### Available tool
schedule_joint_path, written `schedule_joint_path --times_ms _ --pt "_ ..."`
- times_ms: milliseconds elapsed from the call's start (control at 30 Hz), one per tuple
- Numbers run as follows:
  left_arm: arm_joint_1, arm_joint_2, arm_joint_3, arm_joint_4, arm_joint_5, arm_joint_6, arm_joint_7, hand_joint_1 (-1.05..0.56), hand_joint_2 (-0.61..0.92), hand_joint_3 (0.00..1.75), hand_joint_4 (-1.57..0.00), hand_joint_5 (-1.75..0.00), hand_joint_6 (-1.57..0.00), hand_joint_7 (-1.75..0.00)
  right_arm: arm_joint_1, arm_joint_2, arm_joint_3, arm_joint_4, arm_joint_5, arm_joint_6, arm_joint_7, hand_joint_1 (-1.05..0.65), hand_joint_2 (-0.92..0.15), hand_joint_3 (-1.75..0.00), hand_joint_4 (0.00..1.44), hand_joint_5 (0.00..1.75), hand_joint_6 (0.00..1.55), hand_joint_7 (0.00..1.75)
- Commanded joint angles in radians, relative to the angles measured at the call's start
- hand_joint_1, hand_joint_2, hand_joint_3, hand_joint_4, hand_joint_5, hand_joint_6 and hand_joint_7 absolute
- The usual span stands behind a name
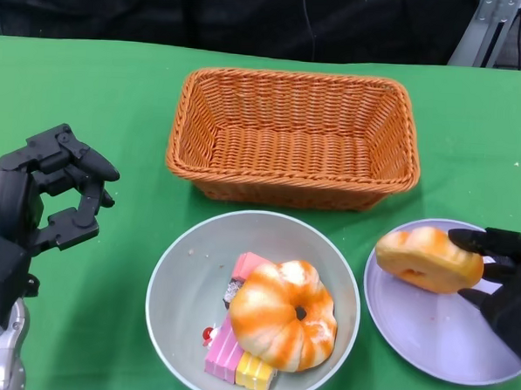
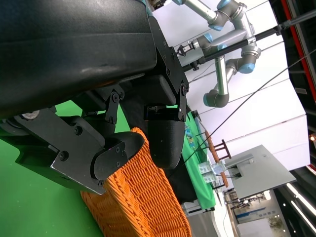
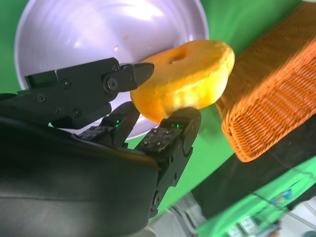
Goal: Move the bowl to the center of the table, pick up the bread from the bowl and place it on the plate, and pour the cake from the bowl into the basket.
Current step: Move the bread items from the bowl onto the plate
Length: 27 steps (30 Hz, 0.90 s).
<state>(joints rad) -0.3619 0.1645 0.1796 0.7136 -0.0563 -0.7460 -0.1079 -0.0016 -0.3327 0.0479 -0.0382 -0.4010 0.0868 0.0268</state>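
Sitting nearest: grey round bowl [image 1: 175, 282] at mid-bench, carrying an orange-and-white glazed bread ring [image 1: 283, 314] over pink and yellow cake slices [image 1: 232, 355]. Gripping a second orange bread ring [image 1: 428, 258] in the right hand [image 1: 505, 291], fingers [image 3: 170, 136] clamped, above the lavender round plate [image 1: 436, 340]. Hovering left: left hand [image 1: 46, 197], fingers closed, holding nothing. Standing farthest: orange woven wicker basket [image 1: 294, 137] on the green bench [image 1: 100, 90].

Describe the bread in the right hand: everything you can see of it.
The bread is a glossy ring-shaped bun, orange with paler patches and a small centre hole. The right hand holds it by one side between its fingers, tilted, above the far-left part of the lavender plate. Whether it touches the plate cannot be told. The wicker basket sits beyond.
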Motion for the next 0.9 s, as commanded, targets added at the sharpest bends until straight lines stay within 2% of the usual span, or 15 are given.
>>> schedule_joint_path --times_ms 33,167,433,667,900 --pt "0.007 0.02 0.01 0.003 -0.012 -0.007 -0.006 0.0 0.59 1.02 -0.8 -1.49 -0.85 -1.27 0.023 -0.039 0.031 0.021 -0.116 -0.072 -0.103 -0.15 -0.85 0.0 0.72 0.17 0.8 0.02" --pt "0.008 0.018 0.011 0.0 -0.008 -0.004 0.001 0.0 0.59 1.02 -0.81 -1.49 -0.85 -1.26 0.03 -0.051 0.053 0.065 -0.218 -0.129 -0.215 -0.14 -0.81 0.0 0.73 0.12 0.82 0.02" --pt "0.011 0.02 0.011 -0.005 -0.005 -0.005 0.002 0.0 0.6 1.01 -0.81 -1.48 -0.86 -1.25 0.025 -0.065 0.067 0.116 -0.294 -0.178 -0.304 -0.13 -0.8 0.0 0.74 0.07 0.83 0.01" --pt "0.009 0.022 0.012 0.0 -0.006 -0.012 -0.002 0.0 0.61 1.01 -0.81 -1.48 -0.85 -1.26 0.02 -0.059 0.067 0.142 -0.298 -0.21 -0.348 -0.12 -0.79 0.0 0.74 0.04 0.83 0.0" --pt "0.008 0.021 0.01 0.0 -0.003 -0.012 -0.002 0.0 0.6 1.02 -0.8 -1.49 -0.84 -1.27 0.01 -0.053 0.065 0.169 -0.303 -0.237 -0.399 -0.21 -0.8 0.0 0.7 0.01 0.75 0.0"
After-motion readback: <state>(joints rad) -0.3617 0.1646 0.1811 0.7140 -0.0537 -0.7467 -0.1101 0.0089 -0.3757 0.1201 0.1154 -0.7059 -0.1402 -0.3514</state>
